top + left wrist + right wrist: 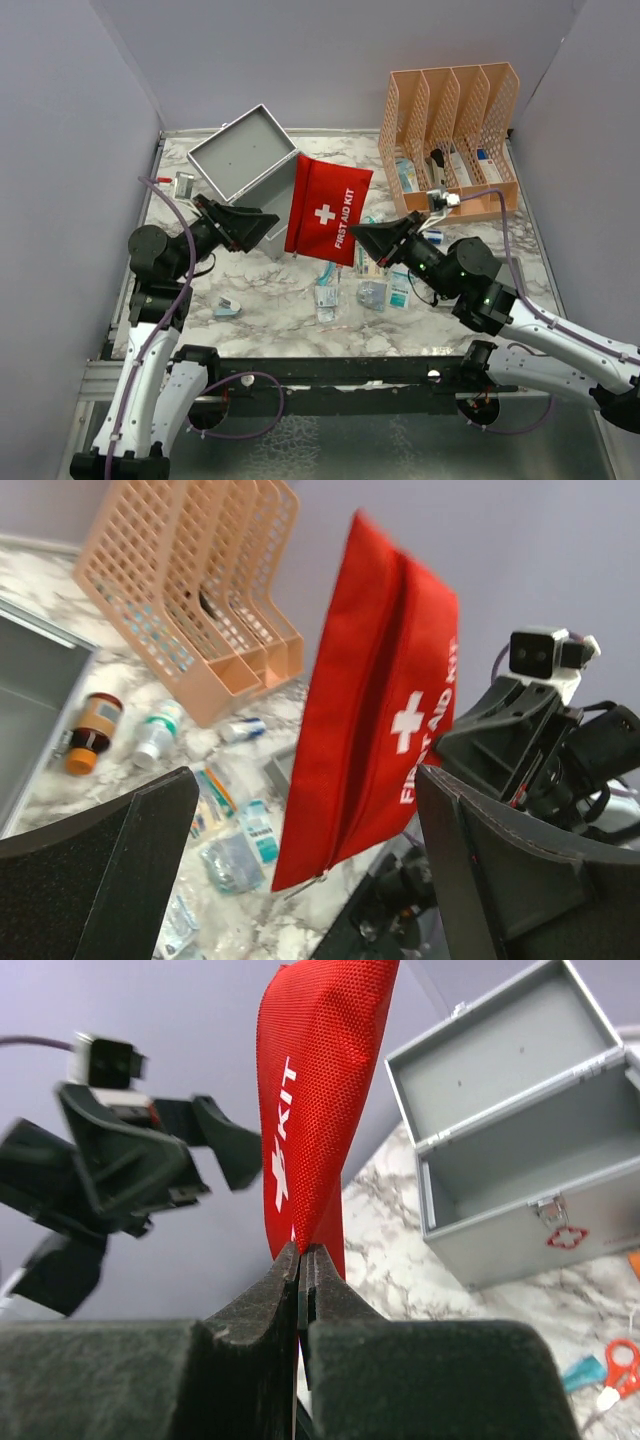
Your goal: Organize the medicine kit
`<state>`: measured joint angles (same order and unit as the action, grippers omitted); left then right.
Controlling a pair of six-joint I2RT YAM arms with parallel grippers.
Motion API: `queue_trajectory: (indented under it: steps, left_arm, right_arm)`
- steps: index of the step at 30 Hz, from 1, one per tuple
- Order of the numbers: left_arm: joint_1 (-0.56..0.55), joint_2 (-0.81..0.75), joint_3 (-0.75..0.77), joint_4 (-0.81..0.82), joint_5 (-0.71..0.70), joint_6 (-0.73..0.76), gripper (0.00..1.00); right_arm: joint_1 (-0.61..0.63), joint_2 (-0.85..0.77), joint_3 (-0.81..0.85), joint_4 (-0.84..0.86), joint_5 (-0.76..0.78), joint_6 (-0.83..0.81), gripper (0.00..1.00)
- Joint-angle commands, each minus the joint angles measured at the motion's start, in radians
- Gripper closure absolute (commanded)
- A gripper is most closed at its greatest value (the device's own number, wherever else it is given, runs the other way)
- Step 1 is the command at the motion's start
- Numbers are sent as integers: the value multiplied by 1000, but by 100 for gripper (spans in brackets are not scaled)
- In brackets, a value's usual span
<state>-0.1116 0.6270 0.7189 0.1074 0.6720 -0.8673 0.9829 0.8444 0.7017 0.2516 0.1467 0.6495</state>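
Observation:
The medicine kit (243, 155), a grey metal box, stands at the back left with its lid open; it also shows in the right wrist view (520, 1175), seemingly empty inside. My right gripper (357, 233) is shut (301, 1252) on the edge of a red "FIRST AID KIT" pouch (327, 208) and holds it up in the air beside the box. My left gripper (262, 226) is open just left of the pouch. In its wrist view the pouch (370, 710) hangs ahead between the spread fingers (100, 880), not touched.
An orange mesh file organizer (450, 115) with supplies stands at the back right. Packets and blister packs (375, 290) lie mid-table under the pouch. Two pill bottles (90, 730) lie near the box. Scissors (615, 1360) lie by the box front.

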Motion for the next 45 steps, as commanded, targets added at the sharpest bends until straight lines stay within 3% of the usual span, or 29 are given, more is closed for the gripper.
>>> queue_trajectory:
  steps: [1, 6, 10, 14, 17, 20, 27, 30, 33, 40, 41, 42, 43, 44, 45]
  left_arm:
    - [-3, 73, 23, 139, 170, -120, 8]
    - [-12, 77, 40, 159, 215, -109, 37]
    - [-14, 70, 42, 163, 231, -110, 46]
    - [-14, 60, 30, 185, 279, -103, 49]
    - [-15, 46, 23, 186, 280, -85, 60]
    - [-15, 38, 22, 175, 280, -64, 61]
    - [-15, 42, 58, 170, 337, -51, 50]
    - [-16, 48, 90, 185, 370, -86, 50]
    - [-46, 70, 107, 191, 382, -90, 62]
    - [-59, 78, 85, 184, 371, -60, 100]
    - [-59, 73, 85, 166, 359, -42, 100]
    - [-59, 72, 91, 132, 344, -7, 100]
    - [-59, 71, 98, 70, 317, 33, 100]
    - [-59, 72, 109, -5, 280, 86, 100]
    - [-59, 78, 115, -79, 237, 141, 100]
  right_arm:
    - [6, 1, 88, -11, 42, -11, 99]
    - [6, 26, 112, 57, -72, -14, 99]
    - [7, 39, 115, 75, -142, 12, 99]
    - [6, 47, 96, 121, -205, 47, 99]
    - [5, 46, 85, 144, -258, 65, 99]
    - [6, 38, 71, 165, -310, 78, 99]
    - [6, 33, 75, 154, -373, 61, 99]
    - [6, 40, 82, 148, -412, 56, 99]
    - [5, 51, 93, 154, -411, 53, 99]
    - [6, 67, 89, 90, -321, 30, 99]
    - [5, 71, 94, 56, -288, 28, 96]
    - [6, 78, 100, 12, -245, 28, 83]
    - [6, 84, 103, -30, -193, 32, 61]
    - [6, 90, 100, -66, -146, 35, 45]
    - [6, 98, 97, -95, -104, 36, 37]
